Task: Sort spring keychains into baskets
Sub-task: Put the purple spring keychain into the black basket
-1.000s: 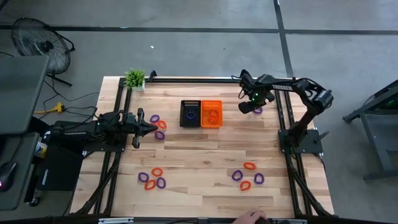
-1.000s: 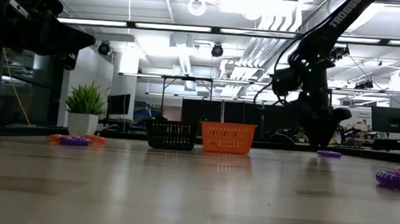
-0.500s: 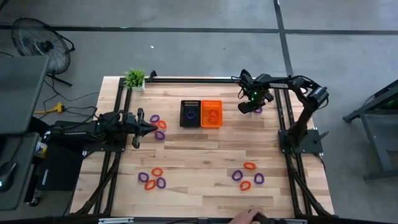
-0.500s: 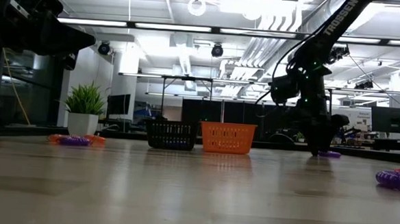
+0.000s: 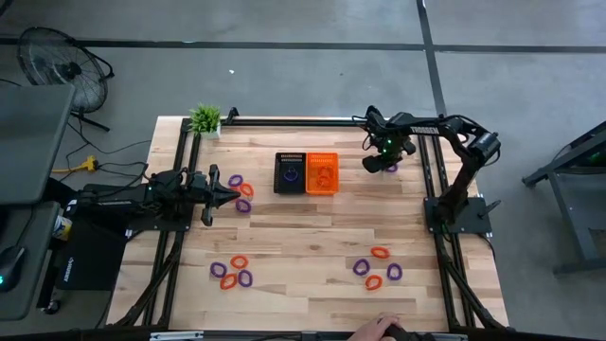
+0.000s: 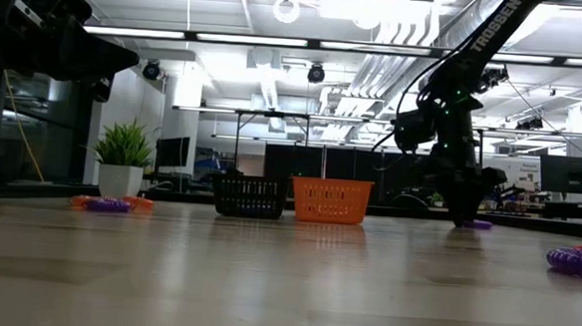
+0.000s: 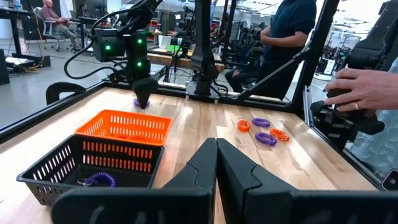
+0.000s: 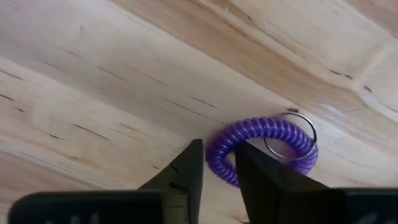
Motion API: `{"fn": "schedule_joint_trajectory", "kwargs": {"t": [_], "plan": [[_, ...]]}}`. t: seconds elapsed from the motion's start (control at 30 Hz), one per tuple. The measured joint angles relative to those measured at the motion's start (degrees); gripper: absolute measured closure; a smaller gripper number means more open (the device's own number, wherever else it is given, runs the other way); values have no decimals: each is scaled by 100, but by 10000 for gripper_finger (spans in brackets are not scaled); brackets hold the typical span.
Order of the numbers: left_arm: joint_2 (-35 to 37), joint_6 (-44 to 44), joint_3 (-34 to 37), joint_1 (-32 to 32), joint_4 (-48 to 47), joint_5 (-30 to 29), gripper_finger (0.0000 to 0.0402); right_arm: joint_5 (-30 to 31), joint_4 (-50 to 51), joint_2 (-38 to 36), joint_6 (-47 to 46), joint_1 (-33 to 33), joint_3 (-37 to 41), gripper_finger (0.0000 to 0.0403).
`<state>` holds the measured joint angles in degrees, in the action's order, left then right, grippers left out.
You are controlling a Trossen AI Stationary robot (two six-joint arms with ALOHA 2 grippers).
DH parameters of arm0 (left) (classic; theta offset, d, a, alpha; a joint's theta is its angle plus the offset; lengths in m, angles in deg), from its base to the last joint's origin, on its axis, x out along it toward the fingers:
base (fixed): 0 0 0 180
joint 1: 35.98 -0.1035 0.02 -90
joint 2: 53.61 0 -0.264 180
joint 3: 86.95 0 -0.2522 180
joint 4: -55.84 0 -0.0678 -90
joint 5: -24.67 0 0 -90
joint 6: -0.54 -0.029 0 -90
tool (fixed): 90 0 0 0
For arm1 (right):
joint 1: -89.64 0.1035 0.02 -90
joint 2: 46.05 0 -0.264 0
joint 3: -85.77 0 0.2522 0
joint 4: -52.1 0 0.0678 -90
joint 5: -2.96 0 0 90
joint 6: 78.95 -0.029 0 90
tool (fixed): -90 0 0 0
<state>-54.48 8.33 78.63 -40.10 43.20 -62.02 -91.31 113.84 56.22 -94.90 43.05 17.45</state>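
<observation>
Two mesh baskets (image 5: 306, 174): one black, one orange.

Around my table (image 5: 312, 242): grey concrete floor (image 5: 284, 76) with dark seams, a fan (image 5: 59, 64) at one corner, a potted plant (image 5: 205, 119); ceiling strip lights (image 6: 218, 37) overhead, desks beyond.

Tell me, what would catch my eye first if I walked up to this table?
Probably the right claw, down on the wood at the table's far right, its two fingers straddling the coil of a purple spring keychain. Next, the black basket and bright orange basket sitting side by side at the middle back. The left claw waits shut at the left.
</observation>
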Motion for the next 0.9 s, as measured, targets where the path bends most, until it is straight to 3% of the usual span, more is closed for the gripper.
{"fn": "schedule_joint_trajectory", "kwargs": {"t": [0.3, 0.53, 0.9], "plan": [[0, 0, 0, 0, 1, 4, 400, -14, 5, -7, 3, 9, 0, 371], [0, 0, 0, 1, 0, 21, 400, -121, 29, -372, -1, 59, 6, 376], [-1, 0, 0, 1, 0, 17, 400, -536, 219, -619, -18, 770, -1087, 378]]}}
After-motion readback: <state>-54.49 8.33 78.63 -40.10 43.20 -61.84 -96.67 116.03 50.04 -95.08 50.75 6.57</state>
